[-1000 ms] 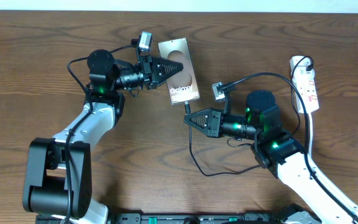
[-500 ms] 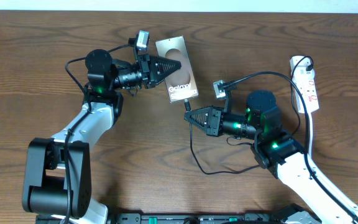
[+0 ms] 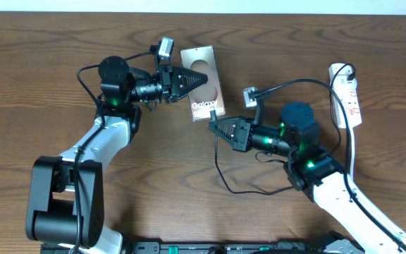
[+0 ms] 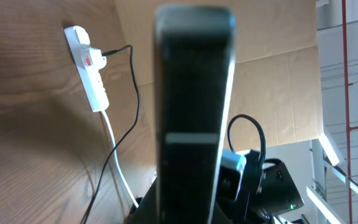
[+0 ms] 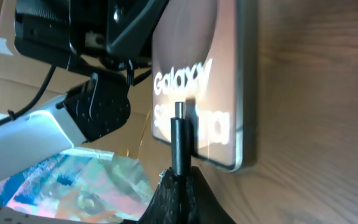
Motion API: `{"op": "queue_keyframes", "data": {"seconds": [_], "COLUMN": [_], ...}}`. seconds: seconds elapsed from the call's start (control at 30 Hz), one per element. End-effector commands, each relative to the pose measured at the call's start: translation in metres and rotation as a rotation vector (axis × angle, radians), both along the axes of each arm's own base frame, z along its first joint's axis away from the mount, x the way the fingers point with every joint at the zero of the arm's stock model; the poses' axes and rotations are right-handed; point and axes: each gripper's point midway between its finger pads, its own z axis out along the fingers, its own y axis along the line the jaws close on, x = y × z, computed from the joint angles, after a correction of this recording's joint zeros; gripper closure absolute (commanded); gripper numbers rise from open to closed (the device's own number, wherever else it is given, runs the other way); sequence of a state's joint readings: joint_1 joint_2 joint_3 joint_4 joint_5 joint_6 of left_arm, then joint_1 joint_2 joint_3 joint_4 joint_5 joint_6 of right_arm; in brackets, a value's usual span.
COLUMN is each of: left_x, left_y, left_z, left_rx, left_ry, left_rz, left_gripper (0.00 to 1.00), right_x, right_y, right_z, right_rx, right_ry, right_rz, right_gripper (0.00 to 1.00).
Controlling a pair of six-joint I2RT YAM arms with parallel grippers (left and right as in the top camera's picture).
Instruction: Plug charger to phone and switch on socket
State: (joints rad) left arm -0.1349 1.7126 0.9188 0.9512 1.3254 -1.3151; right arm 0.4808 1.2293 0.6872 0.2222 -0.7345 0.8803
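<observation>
Right gripper [image 3: 213, 127] pinching thin black charger plug [image 5: 180, 143], tip just short of flat light pinkish-beige Galaxy phone [image 3: 206, 95] bottom edge, roughly along its long axis; left gripper [image 3: 194, 75] clasping that phone.

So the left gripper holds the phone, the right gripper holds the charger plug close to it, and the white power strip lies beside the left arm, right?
Not quite: the power strip lies beyond the right arm, at the table's right side, as the overhead view shows. The left gripper does hold the phone, and the right gripper holds the charger plug close to it.
</observation>
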Motion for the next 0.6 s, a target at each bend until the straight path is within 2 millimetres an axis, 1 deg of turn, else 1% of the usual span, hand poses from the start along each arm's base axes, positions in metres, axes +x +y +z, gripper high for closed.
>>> {"op": "queue_keyframes", "data": {"seconds": [0.0,0.1,0.2,0.3,0.47,0.57], "left_x": [0.004,0.008,0.01,0.009,0.002,0.004], "left_y": [0.001,0.002,0.002,0.002,0.001,0.006], "left_z": [0.01,0.01,0.011,0.01,0.01,0.01], "left_rx": [-0.008,-0.01,-0.011,-0.011,-0.007,-0.006], "left_ry": [-0.031,-0.031,-0.03,-0.03,-0.032,-0.032], "left_rz": [0.021,0.046,0.055,0.049,0.009,0.016], "left_gripper": [0.93,0.93,0.92,0.93,0.92,0.93], "right_x": [-0.01,-0.02,-0.024,-0.023,-0.018,-0.017], "right_y": [0.012,0.02,0.022,0.021,0.016,0.014], "right_z": [-0.004,-0.008,-0.011,-0.012,-0.012,-0.012], "right_rx": [-0.004,-0.008,-0.02,-0.023,-0.04,-0.037], "right_ry": [0.019,0.036,0.043,0.044,-0.017,-0.021], "right_rz": [0.056,0.099,0.107,0.104,0.104,0.109], "right_gripper": [0.99,0.99,0.99,0.99,0.99,0.99]}}
